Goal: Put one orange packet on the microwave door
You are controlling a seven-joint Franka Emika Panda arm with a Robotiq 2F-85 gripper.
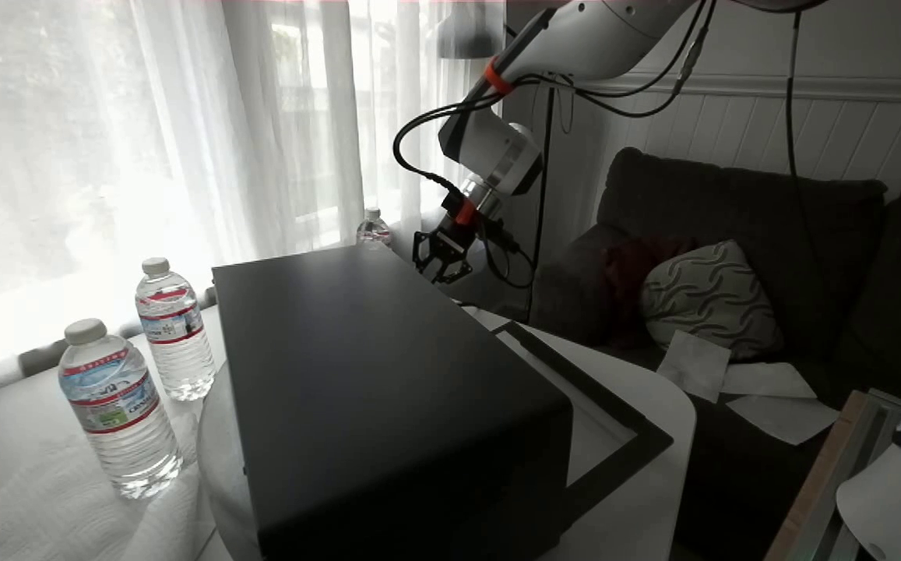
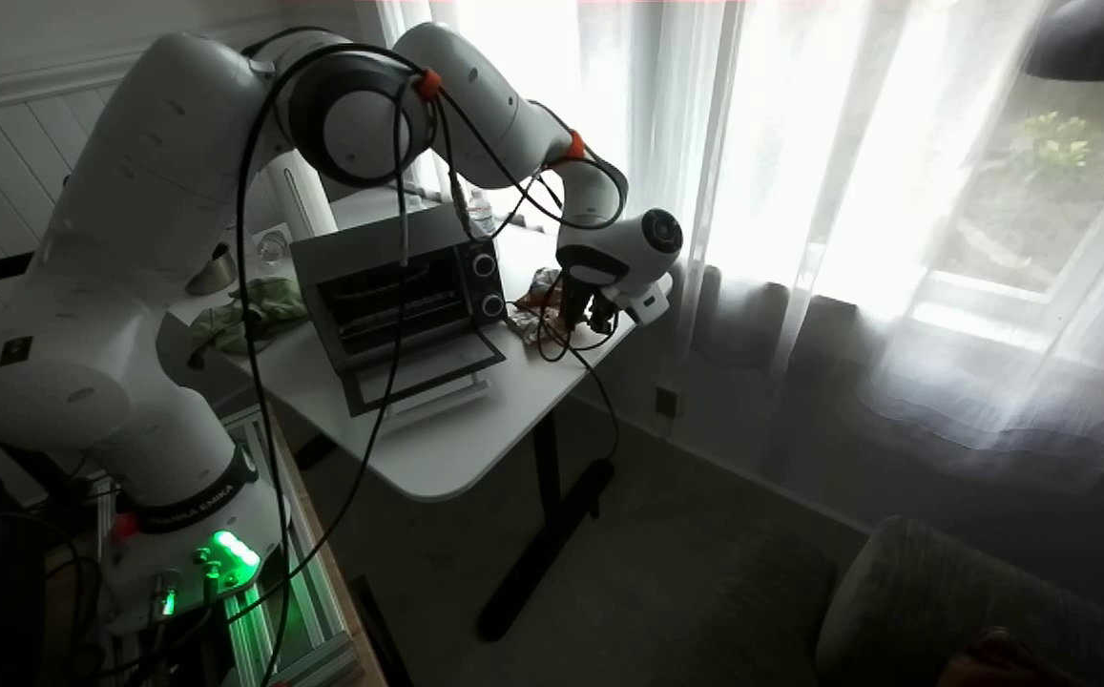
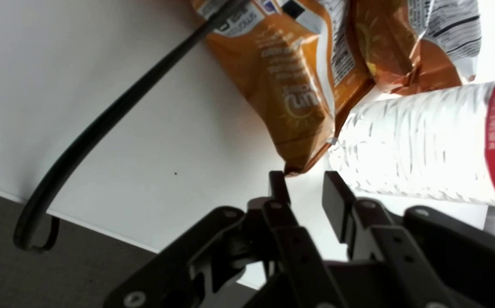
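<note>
At lower centre of the wrist view, see the claw (image 3: 307,182) released, tips parted, just below the end of an orange packet (image 3: 281,85); cannot tell if touching. Find that packet on the table (image 3: 144,145) at upper middle, near a water bottle (image 3: 422,143) at right. Left of centre in an exterior view, see the microwave door (image 2: 427,370) lowered open.

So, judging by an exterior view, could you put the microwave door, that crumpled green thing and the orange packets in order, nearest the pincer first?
In an exterior view:
1. Orange packets: on the table, beside the knobs of the microwave.
2. Microwave door: folded open at the front.
3. Crumpled green thing: past the microwave's opposite side.
</note>
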